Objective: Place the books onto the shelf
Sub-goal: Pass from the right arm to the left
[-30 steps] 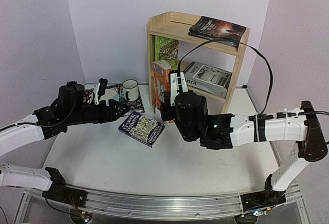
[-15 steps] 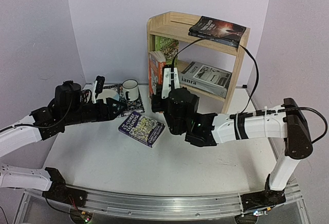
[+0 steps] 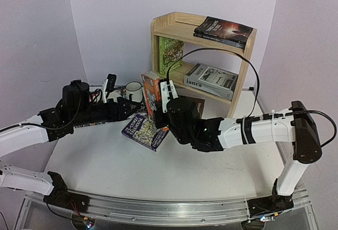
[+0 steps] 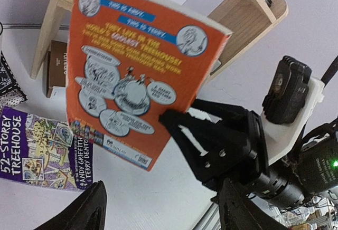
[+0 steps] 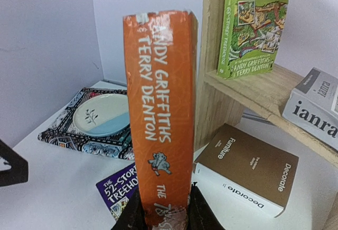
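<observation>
My right gripper is shut on the bottom of an orange Treehouse book, holding it upright left of the pine shelf. In the top view the orange book hangs over the table, with the right gripper below it. The left gripper is open and empty, facing the book's back cover from a short distance. A dark blue book lies flat on the table. A green book and a grey book are on the lower board, with dark books on top. "Decorate" lies under the shelf.
A patterned mat with a plate lies at the back left, and a white mug stands on it close to the left arm. The shelf's left side panel is just right of the held book.
The right arm has carried the orange book leftwards, away from the shelf's lower board. The left arm has shifted slightly right towards it, still open.
</observation>
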Available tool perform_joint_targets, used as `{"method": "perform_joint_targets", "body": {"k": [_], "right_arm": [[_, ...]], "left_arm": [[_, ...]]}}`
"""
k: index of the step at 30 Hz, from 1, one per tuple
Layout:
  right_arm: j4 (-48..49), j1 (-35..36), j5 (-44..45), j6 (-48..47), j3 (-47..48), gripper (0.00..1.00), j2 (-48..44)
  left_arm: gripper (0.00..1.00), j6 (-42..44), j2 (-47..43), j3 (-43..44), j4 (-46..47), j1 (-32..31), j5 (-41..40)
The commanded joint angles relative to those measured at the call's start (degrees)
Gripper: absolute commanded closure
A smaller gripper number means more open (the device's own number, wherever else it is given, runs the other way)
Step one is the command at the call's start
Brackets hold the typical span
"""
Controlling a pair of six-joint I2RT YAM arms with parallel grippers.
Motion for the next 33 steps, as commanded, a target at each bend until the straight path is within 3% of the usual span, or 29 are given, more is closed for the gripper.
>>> {"method": "perform_joint_targets", "body": {"k": [1,12,22,27,33], "right_arm": [[-1.6,0.2,-0.6,2.9,2.2,1.0,-4.7],[-8.1,0.3,-1.9,4.9,4.6,1.0,-2.0],[-8.2,1.4,-6.1,3.2,5.8,1.0,-0.3],[-8.1,3.4,-4.9,-1.1,6.8,1.0,0.9],[-7.5,7.6,3.2,-10.5,10.4,1.0,4.8]], "left_arm": [[0.26,-2.1,3.0,4.0,4.9,-1.6,-1.2],[0.25,-4.1,9.8,6.1,5.9,-5.3,-11.6],[0.25,-5.9,13.4,7.4,8.9,-5.4,-11.4],[0.26,-7.1,15.1,8.0,9.1,-5.4,-12.4],[0.32,-8.5,15.1,7.5,9.1,-5.4,-16.5]]}}
